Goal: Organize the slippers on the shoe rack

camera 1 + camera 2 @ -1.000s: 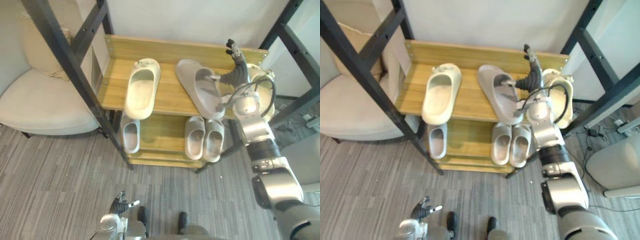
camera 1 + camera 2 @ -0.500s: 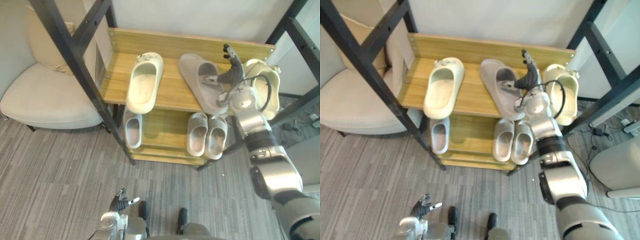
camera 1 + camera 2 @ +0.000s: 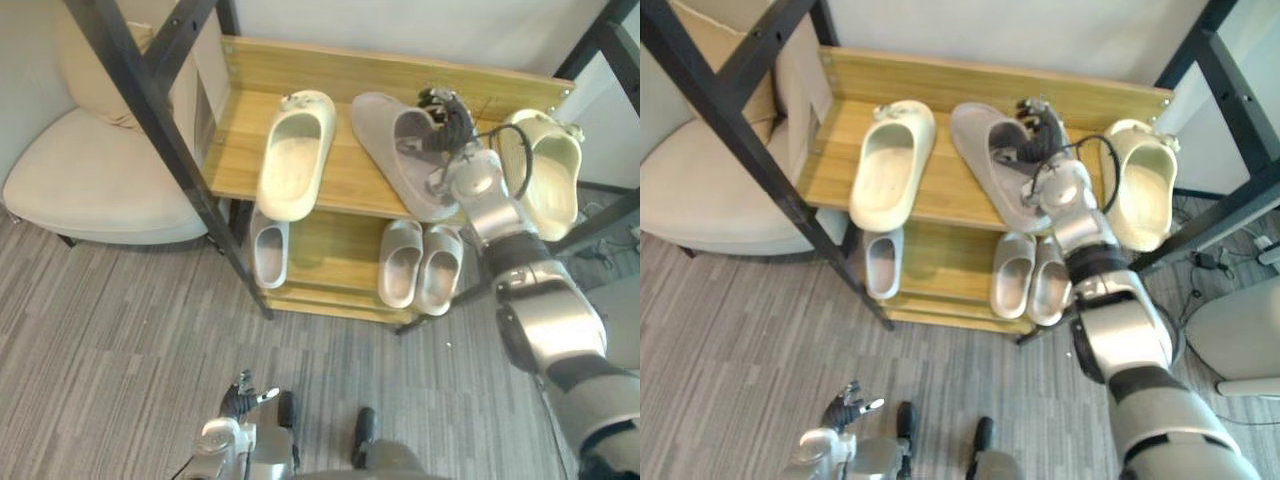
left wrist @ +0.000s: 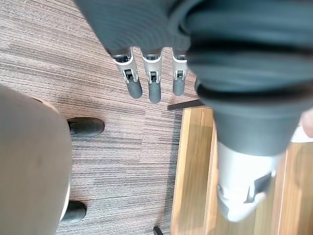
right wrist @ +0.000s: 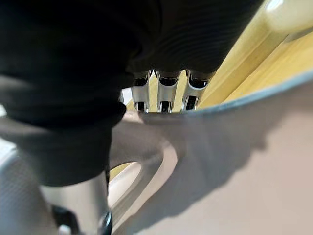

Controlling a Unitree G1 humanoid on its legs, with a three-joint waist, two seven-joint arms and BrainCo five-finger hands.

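A grey slipper [image 3: 395, 170] lies slanted on the top shelf [image 3: 340, 190] of the wooden shoe rack, beside a cream slipper [image 3: 293, 160] to its left. My right hand [image 3: 452, 130] rests on the grey slipper's strap [image 5: 205, 161], fingers [image 5: 164, 93] curled over the strap's edge and thumb under it. A second cream slipper [image 3: 545, 170] sits at the rack's right end, just past my right wrist. My left hand [image 3: 240, 395] hangs beside my body, well above the floor, fingers [image 4: 151, 88] straight and holding nothing.
On the lower shelf sit a single pale grey slipper [image 3: 268, 255] and a pair [image 3: 420, 268]. Black metal frame posts [image 3: 150, 120] cross in front of the rack's left side. A cream armchair [image 3: 90, 190] stands left of the rack.
My right hand's fingers, raised and straight before, have folded down over the grey slipper's strap. The camera has shifted a little; the left hand has stayed put.
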